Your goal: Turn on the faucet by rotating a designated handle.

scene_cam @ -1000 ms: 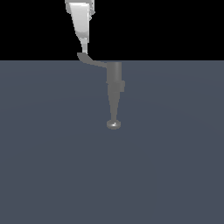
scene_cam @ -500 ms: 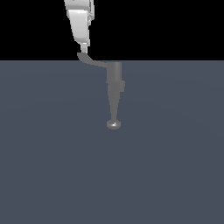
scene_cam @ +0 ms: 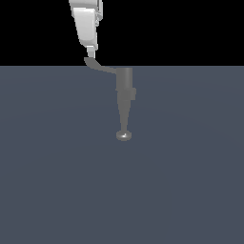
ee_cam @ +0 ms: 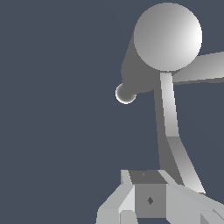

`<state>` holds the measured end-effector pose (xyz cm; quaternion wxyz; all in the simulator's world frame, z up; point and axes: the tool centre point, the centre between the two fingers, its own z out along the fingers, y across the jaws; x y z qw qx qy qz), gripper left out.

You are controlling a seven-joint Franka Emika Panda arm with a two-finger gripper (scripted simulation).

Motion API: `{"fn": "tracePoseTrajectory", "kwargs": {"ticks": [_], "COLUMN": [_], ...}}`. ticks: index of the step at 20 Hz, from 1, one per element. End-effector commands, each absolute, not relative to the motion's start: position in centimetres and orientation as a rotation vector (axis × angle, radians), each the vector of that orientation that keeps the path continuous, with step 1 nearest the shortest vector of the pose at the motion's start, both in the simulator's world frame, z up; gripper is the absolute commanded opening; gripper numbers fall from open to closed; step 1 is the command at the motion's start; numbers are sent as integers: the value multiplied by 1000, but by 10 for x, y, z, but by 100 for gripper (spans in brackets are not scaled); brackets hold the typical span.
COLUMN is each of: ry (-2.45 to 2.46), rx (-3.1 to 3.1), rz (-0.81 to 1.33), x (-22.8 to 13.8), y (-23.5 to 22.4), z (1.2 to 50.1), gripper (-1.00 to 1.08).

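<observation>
Nearest in the exterior view lay bare dark slate-blue desk, flat, nothing else on it. Further back came the small round shiny tip of the plain matte grey faucet, its long spout tapering back up to the cylindrical body. From that body the thin flat grey handle stuck out toward the exterior view's left, w/ its rounded end curving up. Farthest, the white robot gripper hung down from above, its fingers right at that upturned end, touching or just beside it; couldn't tell which. Whether the fingers were clenched or released wasn't readable either: exterior view showed them edge-on as one block, and wrist view caught only the finger bases beside the lever.

Step in hand, judged: push the lever sideways round the body's axis. To do it well: keep contact near the far end for max leverage, stay low enough not to ride over the curled lip, and sweep in an arc about the body, not a straight line, or the fingers would prob slip off the thin edge. Slow, steady push.
</observation>
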<state>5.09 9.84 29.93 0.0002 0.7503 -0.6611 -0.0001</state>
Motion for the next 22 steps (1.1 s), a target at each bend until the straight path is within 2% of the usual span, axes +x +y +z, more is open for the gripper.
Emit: {"fn": "tracePoseTrajectory", "kwargs": {"ticks": [1,22], "ry": [-2077,-2077], "rx": [2357,2356], "rz": [0,0], "x": [44,-15], "y": [97,88], "z": [299,299], "gripper": [-100,-100]}}
